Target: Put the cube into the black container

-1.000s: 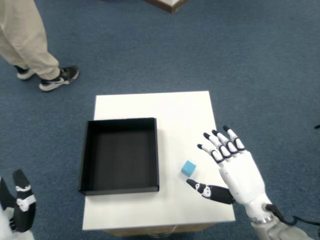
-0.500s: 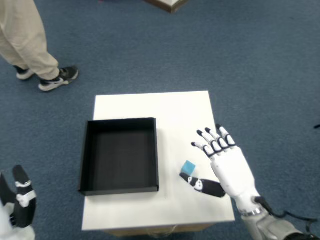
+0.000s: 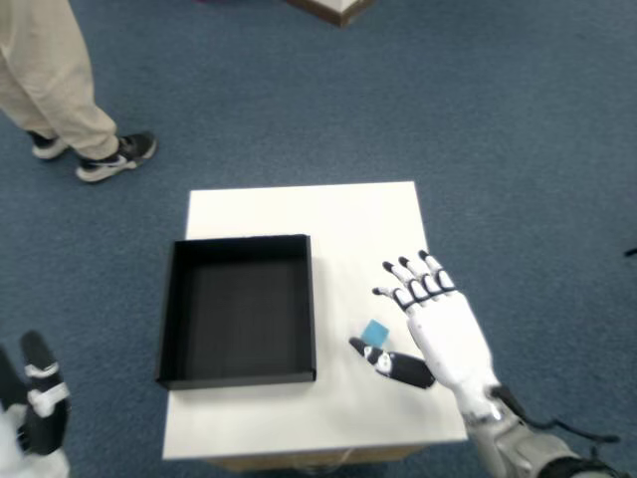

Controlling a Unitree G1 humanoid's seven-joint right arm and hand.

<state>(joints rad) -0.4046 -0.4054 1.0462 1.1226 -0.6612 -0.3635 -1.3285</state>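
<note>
Since a second ago the right hand (image 3: 438, 329) has slid leftward across the table (image 3: 348, 214), closing in on the cube (image 3: 375, 332), which sits where it was.

Nearest the camera, at the lower left corner, part of the left hand (image 3: 35, 408) shows, black and white, off the table over the carpet (image 3: 518, 119). At the lower right, the right forearm enters and the right hand lies palm-down over the white tabletop, fingers (image 3: 403, 282) spread wide and pointing away, holding nothing. Its dark thumb (image 3: 393, 363) reaches out to the left, just below the small blue cube; whether thumb and cube touch cannot be told. The cube rests on the table just beside the palm's left edge, between the hand and the black container (image 3: 239, 311), close to the container's right wall but apart from it.

The container, a shallow square tray, occupies the table's left half, with nothing visible inside it. Farther off, beyond the table at the upper left, a person's legs (image 3: 50, 75) in beige trousers and dark shoes stand on the blue carpet.
</note>
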